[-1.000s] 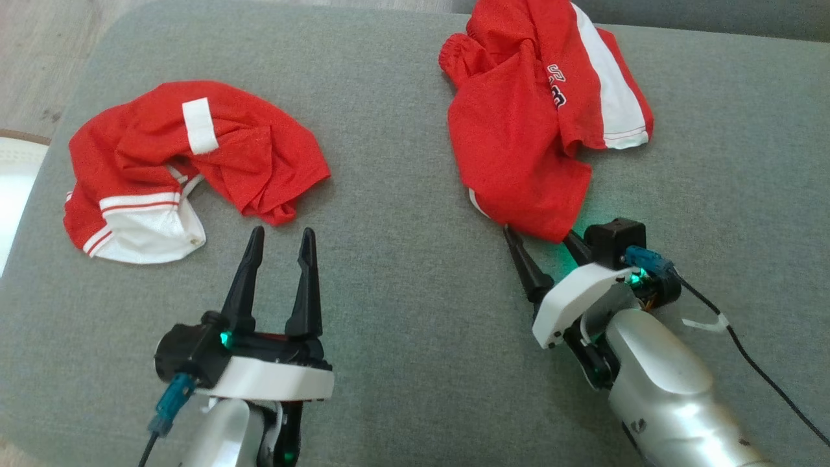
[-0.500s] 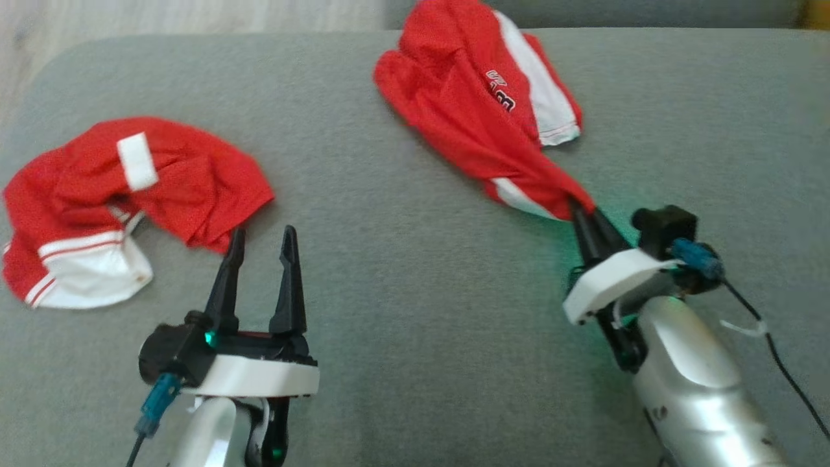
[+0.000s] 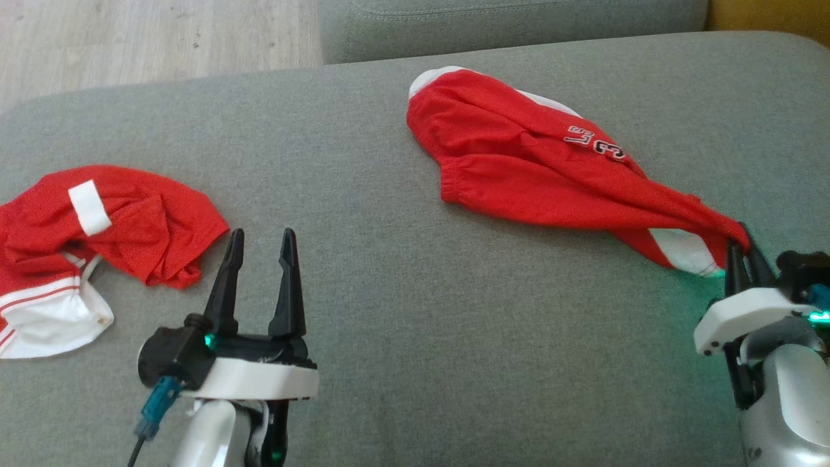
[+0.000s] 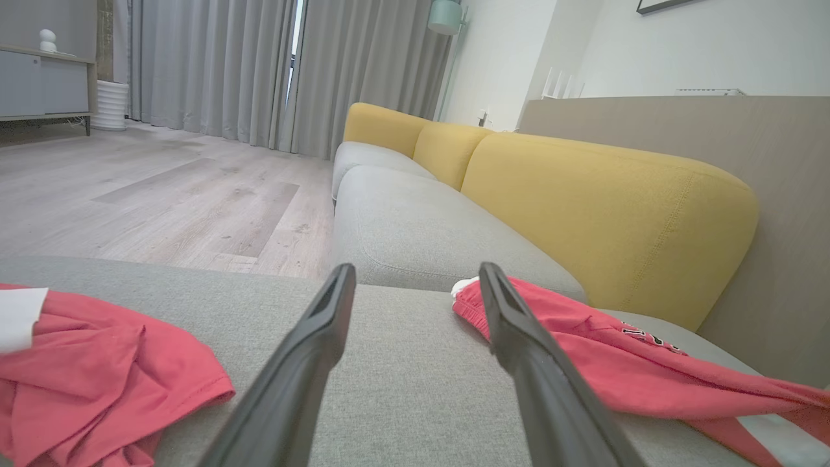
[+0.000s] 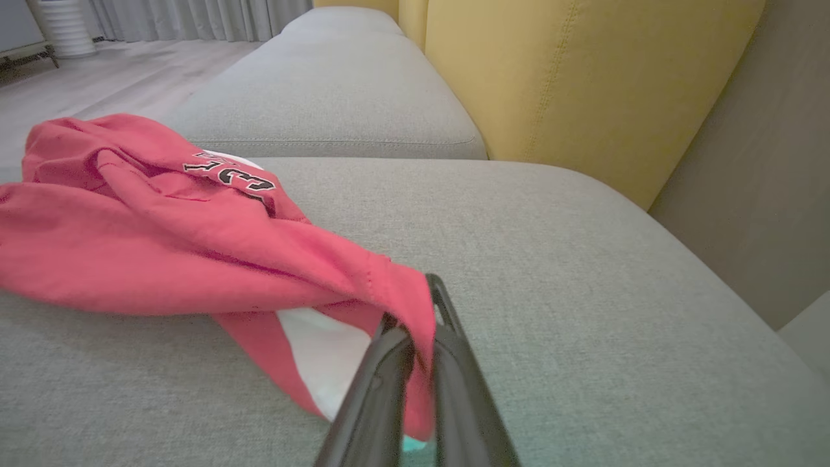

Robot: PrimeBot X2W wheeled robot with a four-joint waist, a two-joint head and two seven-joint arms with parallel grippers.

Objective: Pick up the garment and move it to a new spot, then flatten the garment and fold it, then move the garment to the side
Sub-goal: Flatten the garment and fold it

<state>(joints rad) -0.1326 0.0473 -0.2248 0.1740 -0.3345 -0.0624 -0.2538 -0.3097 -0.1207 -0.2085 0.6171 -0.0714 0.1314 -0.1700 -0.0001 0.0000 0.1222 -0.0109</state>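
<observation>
A red garment (image 3: pixel 538 175) with white panels and a printed number lies stretched across the grey sofa cushion (image 3: pixel 389 259), also visible as the garment (image 5: pixel 162 240) in the right wrist view and the garment (image 4: pixel 616 363) in the left wrist view. My right gripper (image 3: pixel 739 250) is shut on its near corner, cloth pinched between the fingers (image 5: pixel 389 363). My left gripper (image 3: pixel 260 241) stands open above the cushion at the lower left, nothing between its fingers (image 4: pixel 324 324).
A second red and white garment (image 3: pixel 97 233) lies crumpled at the left, just beside my left gripper, seen again as the garment (image 4: pixel 84 376). Yellow backrest cushions (image 5: pixel 570 78) rise behind the seat. Wooden floor (image 3: pixel 149 39) lies beyond the cushion's far edge.
My right gripper closed on the garment's corner and dragged it toward the right, stretching it out long. The head camera has shifted, so the whole scene sits differently. The left gripper stays open.
</observation>
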